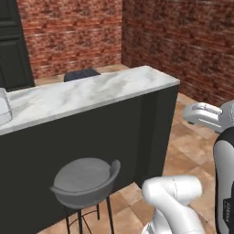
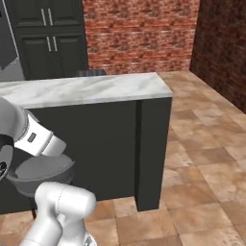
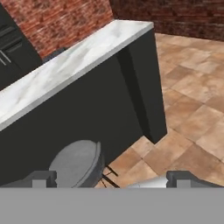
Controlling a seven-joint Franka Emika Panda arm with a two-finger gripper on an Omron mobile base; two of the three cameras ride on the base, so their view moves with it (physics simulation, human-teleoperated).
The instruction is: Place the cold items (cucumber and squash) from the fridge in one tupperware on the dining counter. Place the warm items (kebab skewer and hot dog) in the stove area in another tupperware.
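Note:
The marble-topped dining counter [image 1: 91, 91] [image 2: 86, 89] [image 3: 65, 70] stands ahead of me on a dark base. A clear tupperware [image 1: 3, 106] sits on its top at the far left edge of the left base view, partly cut off. My gripper [image 3: 113, 179] is open, its two dark fingertips [image 3: 41, 178] far apart and nothing between them. It hangs in front of the counter's dark side, above the floor. The cucumber, squash, kebab skewer and hot dog are out of view, as is the stove; part of the grey fridge shows at the far left edge of the right base view.
A grey stool [image 1: 84, 178] [image 2: 43, 170] [image 3: 74, 162] stands against the counter's front. A dark chair back [image 1: 81, 74] [image 2: 91, 73] rises behind the counter. Dark cabinets [image 2: 48, 38] and brick walls [image 1: 73, 32] close the back. Tiled floor [image 2: 202, 158] lies open past the counter's right end.

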